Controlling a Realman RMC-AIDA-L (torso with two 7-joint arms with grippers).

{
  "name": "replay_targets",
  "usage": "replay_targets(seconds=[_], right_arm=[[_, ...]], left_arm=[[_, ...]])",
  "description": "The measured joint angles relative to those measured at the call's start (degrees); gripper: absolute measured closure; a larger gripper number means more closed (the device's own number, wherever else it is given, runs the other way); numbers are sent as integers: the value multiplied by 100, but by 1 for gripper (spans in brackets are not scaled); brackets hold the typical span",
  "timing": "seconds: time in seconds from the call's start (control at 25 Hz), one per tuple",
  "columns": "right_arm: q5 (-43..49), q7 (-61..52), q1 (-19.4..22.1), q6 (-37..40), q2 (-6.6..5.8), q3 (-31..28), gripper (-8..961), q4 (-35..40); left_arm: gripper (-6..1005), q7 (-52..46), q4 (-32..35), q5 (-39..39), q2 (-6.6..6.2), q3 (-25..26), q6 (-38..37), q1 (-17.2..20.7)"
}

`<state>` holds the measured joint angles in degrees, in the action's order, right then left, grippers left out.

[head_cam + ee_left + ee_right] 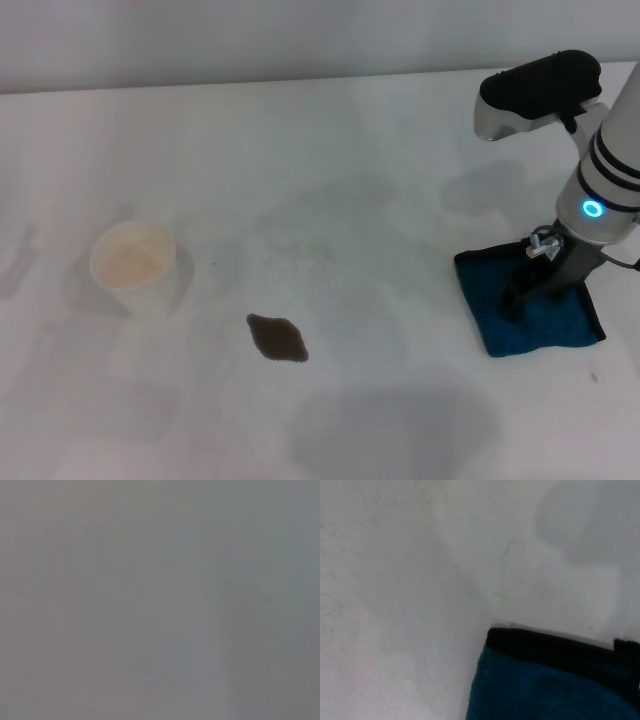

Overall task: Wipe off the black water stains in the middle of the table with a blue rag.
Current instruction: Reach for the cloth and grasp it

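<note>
The water stain (278, 338) is a small dark brown diamond-shaped blotch on the white table (350, 150), left of centre toward the front. The blue rag (550, 328), teal with black edging, lies flat at the right. My right gripper (518, 298) is lowered onto the rag's middle, well to the right of the stain. The right wrist view shows one black-edged corner of the rag (545, 690) on the tabletop (395, 605). My left gripper is out of view; the left wrist view shows only plain grey.
A pale cream cup (133, 265) stands on the left side of the table, to the left of and a little behind the stain. Faint grey scuffs (330, 225) mark the tabletop's middle. The table's far edge runs along the top of the head view.
</note>
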<state>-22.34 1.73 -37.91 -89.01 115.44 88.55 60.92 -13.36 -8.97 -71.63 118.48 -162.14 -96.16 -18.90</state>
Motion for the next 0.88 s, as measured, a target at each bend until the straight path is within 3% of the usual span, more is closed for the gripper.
replay_targets(seconds=[0.48, 0.88], right_arm=[[2, 62, -57, 128, 16, 219, 310, -77], [58, 28, -158, 129, 16, 602, 455, -53]], left_arm=[[121, 3, 0, -1, 0, 8, 0, 0], [120, 15, -8, -88, 7, 7, 1, 0]])
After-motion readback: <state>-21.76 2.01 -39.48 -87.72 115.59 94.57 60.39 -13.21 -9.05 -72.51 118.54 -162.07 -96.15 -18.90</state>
